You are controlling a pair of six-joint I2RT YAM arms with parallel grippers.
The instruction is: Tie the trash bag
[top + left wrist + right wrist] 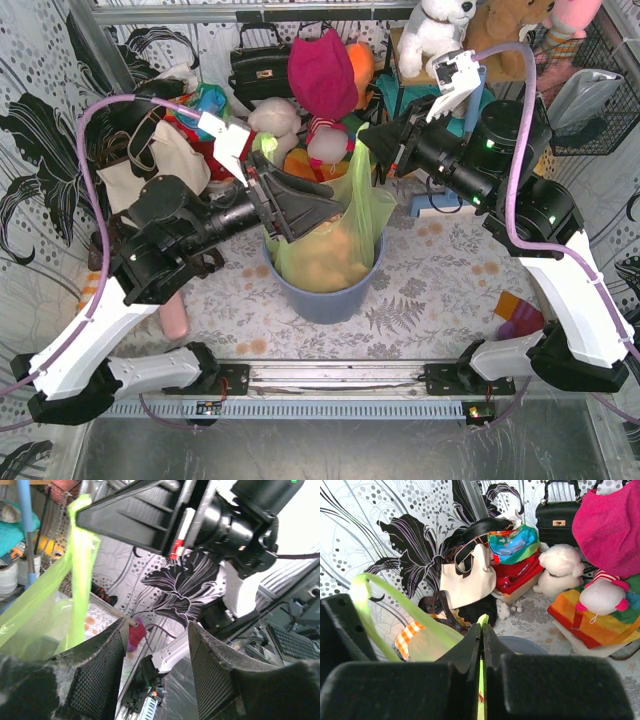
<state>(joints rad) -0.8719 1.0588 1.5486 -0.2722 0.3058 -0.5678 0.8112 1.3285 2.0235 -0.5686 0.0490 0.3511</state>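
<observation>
The right claw is clamped fully shut on a raised flap of the thin translucent lime-green plastic trash bag. The film is caught between its tips, and the rest of the bag hangs below and ahead of it in the round blue-grey plastic bin. The left claw stands partly open and holds nothing. The bag's stretched edge rises just outside one finger, contact unclear

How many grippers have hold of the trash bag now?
1. The right gripper is shut on a raised edge of the trash bag over the far right of the bin. The left gripper is open beside it, holding nothing.
</observation>
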